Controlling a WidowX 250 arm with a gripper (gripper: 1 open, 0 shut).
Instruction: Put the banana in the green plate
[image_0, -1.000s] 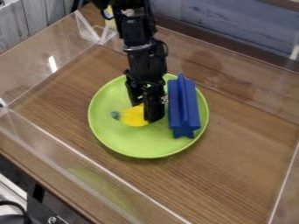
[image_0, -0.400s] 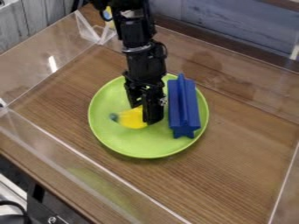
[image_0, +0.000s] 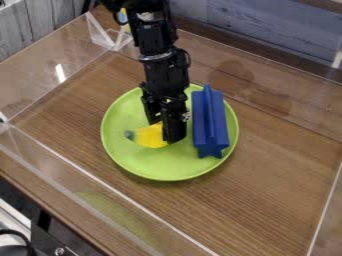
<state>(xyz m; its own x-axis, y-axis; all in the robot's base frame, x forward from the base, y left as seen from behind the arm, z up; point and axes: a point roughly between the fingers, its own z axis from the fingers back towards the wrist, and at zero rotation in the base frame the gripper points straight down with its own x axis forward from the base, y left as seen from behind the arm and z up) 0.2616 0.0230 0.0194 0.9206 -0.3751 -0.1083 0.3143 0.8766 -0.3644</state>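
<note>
The claw (image_0: 163, 128) stands steeply nose-down over the green plate (image_0: 134, 158), closed on the banana (image_0: 155, 135). The banana lies inside the plate, left of centre, low enough that it appears to rest on the plate's floor, though contact cannot be confirmed from this view. The fingers grip its right end, which is hidden behind them. On judgement, the grip is kept so the banana is set down under control rather than dropped; release is the step outstanding.

A blue block (image_0: 210, 122) lies along the plate's right part, just beside the claw, its far end reaching the rim. The banana's place to the left keeps it clear of this block.

The banana's long axis runs roughly left to right across the plate, slightly curved. Its dark tip (image_0: 132, 131) points toward the plate's left rim
</note>
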